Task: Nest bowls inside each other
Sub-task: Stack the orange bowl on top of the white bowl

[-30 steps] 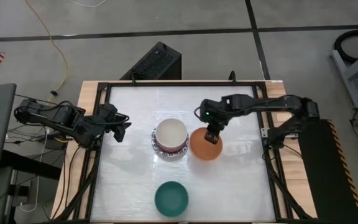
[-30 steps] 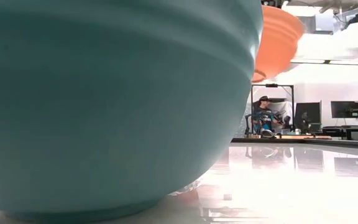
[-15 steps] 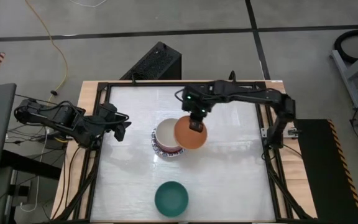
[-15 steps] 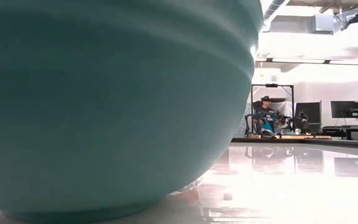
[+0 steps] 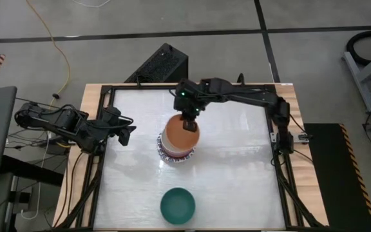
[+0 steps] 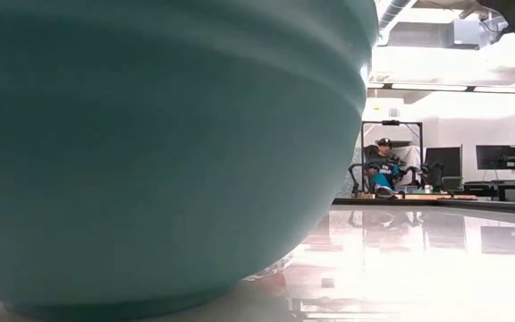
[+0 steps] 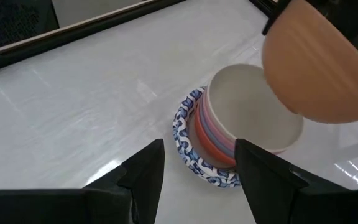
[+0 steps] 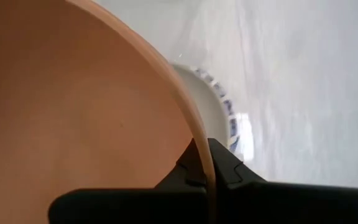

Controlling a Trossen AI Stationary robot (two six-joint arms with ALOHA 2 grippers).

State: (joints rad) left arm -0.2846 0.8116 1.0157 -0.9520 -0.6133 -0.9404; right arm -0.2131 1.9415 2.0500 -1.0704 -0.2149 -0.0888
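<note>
A stack of nested bowls (image 5: 172, 149) rests on the table's middle, with a blue-patterned plate (image 7: 188, 146) at the bottom and a cream one (image 7: 244, 115) on top. Just above the stack hangs an orange bowl (image 5: 184, 135), tilted, with my right gripper (image 5: 189, 122) shut on it. A green bowl (image 5: 177, 205) sits alone near the table's near edge and fills the low view (image 6: 150, 134). My left gripper (image 5: 125, 133) waits open at the table's left side, its fingers (image 7: 145, 174) pointing at the stack. My right gripper pinches the orange bowl's rim (image 8: 199, 140) at its far side, one finger inside the bowl and one outside. The fingers slant down from the far right. The bowl is lifted clear and tilted, over the cream bowl of the stack.
The black frame (image 5: 108, 90) runs round the white table top. Bare table lies to the right of the stack (image 5: 243, 161) and to the left of the green bowl. A person (image 6: 381, 170) sits far off in the room behind.
My right gripper has carried the orange bowl up and toward the table's left edge, from beside the stack's right side to over it. Its wrist has rolled and the bowl has tilted with it. The bowl has left the low view.
</note>
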